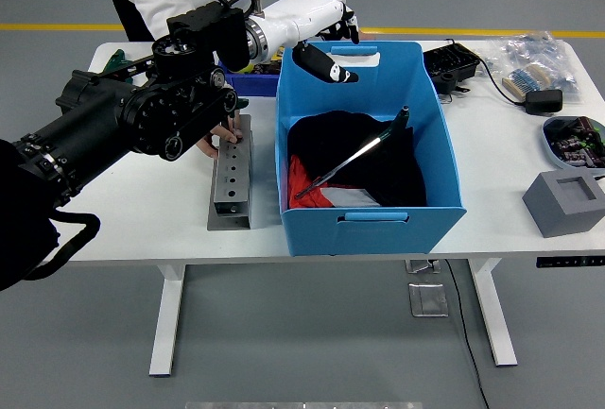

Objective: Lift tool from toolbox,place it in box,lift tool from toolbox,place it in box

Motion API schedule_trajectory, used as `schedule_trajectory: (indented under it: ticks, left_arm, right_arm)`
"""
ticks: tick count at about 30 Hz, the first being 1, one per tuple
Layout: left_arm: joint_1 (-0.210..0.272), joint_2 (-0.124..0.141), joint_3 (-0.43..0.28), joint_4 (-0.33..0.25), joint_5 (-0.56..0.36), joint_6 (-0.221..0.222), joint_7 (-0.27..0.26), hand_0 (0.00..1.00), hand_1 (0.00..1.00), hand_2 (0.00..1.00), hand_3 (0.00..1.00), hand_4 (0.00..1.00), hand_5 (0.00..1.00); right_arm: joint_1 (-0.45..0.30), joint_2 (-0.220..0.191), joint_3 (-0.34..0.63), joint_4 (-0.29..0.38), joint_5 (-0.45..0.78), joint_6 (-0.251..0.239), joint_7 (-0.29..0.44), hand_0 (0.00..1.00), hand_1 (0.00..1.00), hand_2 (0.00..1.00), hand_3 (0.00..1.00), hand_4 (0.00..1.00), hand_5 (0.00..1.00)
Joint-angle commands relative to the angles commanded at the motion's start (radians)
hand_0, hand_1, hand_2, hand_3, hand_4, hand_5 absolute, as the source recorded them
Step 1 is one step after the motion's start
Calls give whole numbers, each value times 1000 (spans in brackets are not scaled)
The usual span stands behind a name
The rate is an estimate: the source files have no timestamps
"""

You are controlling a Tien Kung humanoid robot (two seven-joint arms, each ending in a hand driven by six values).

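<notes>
Fingers (326, 67) spread and empty — the left hand (317, 36) hovers over the blue box's (369, 230) far rim, and the tool (354, 158) lies slanted inside on dark cloth (397, 178). A person's hand (219, 137) steadies the metal block (232, 175) at left — more tools likely there.

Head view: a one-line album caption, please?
Left hand open above the blue box, the tool lying inside.

Black left arm (123, 121), white hand (307, 22) (apparently black-tipped).
</notes>
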Motion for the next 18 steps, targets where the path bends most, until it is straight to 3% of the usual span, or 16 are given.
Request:
schedule_trajectory:
  ticks: [4,7,9,10,11,16,17,18]
  left_arm:
    - [21,0,-58,-44,70,1,15,609,679,781,687,909,494]
    - [55,0,-113,-121,158,1,23,609,679,781,687,909,494]
    - [92,0,-161,-207,237,-11,31,609,679,781,687,909,494]
    - [110,0,-181,-242,266,-20,35,536,639,724,677,917,513]
    - [126,0,-199,-280,290,-27,40,536,639,724,677,917,513]
    - [232,12,-300,-474,372,-115,82,536,639,724,677,917,513]
    - [255,19,-318,-506,390,-126,88,421,588,676,656,918,506]
    - [282,28,-342,-543,408,-137,95,421,588,676,656,918,506]
  right_arm:
    - [-3,2,6,0,-3,0,-1,710,697,766,635,884,699]
    - [-6,5,11,0,-4,-1,-2,710,697,766,635,884,699]
    - [-9,7,17,0,-6,-1,-3,710,697,766,635,884,699]
    - [-10,7,20,0,-7,-2,-2,710,695,766,633,883,698]
    - [-11,8,23,0,-8,-1,-3,710,695,766,633,883,698]
    - [-11,8,32,0,-14,-1,0,710,695,766,633,883,698]
    - [-11,9,34,0,-15,-2,0,710,695,765,633,882,698]
    - [-11,9,37,0,-17,-2,1,710,695,765,633,882,698]
